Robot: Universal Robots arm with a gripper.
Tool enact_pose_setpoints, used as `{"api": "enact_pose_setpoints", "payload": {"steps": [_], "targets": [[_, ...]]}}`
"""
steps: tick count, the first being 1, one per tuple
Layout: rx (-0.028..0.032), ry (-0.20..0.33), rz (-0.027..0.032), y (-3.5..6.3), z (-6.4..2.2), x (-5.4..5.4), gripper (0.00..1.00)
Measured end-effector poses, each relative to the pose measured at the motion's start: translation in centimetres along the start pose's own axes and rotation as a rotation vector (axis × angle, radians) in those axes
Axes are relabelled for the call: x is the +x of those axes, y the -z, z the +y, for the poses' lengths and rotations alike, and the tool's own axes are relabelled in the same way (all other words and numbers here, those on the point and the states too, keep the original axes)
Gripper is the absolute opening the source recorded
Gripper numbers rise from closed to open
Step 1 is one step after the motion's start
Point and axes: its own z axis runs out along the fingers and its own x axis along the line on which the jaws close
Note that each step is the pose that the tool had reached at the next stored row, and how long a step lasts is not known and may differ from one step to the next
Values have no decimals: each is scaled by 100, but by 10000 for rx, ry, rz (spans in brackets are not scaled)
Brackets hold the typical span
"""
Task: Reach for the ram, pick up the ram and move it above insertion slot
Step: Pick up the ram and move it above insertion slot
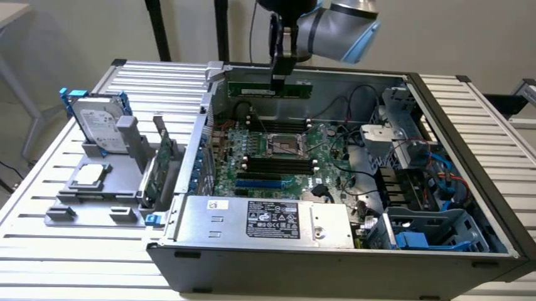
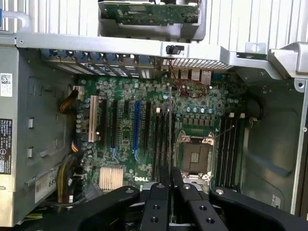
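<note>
My fingers pinch the long, thin green circuit-board ram stick at its middle, its long axis level, high above the open grey computer case's green motherboard.

1. A slatted metal table of pale ribbed aluminium strips carries everything.
2. An open computer case lies on its side on the table, its interior facing up.
3. Just beside the case, toward the exterior view's left, a grey parts holder rests on the slats.
4. In that holder stand a hard drive in a blue frame and a green expansion card.
</note>
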Motion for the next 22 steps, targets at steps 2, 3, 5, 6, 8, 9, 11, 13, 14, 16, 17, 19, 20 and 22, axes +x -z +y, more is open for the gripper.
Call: {"api": "enact_pose_setpoints", "payload": {"steps": [2, 3, 5, 6, 8, 9, 11, 13, 14, 16, 17, 19, 20, 22], "targets": [[0, -1, -5, -12, -32, -49, 13], [0, 0, -17, -19, -46, -69, 13], [3, 3, -90, -36, -77, -93, 13], [5, 2, -137, -44, -92, -99, 13], [10, 6, -245, -57, -125, -106, 13], [12, 7, -303, -62, -142, -108, 13], [22, 8, -440, -72, -172, -111, 13], [36, 6, -551, -74, -204, -113, 13], [40, 4, -567, -74, -223, -115, 13], [42, -7, -575, -74, -253, -116, 13], [43, -13, -575, -74, -257, -115, 13], [42, -15, -575, -74, -257, -115, 13], [41, -15, -574, -74, -258, -116, 13], [41, -14, -575, -74, -258, -116, 13]]}}
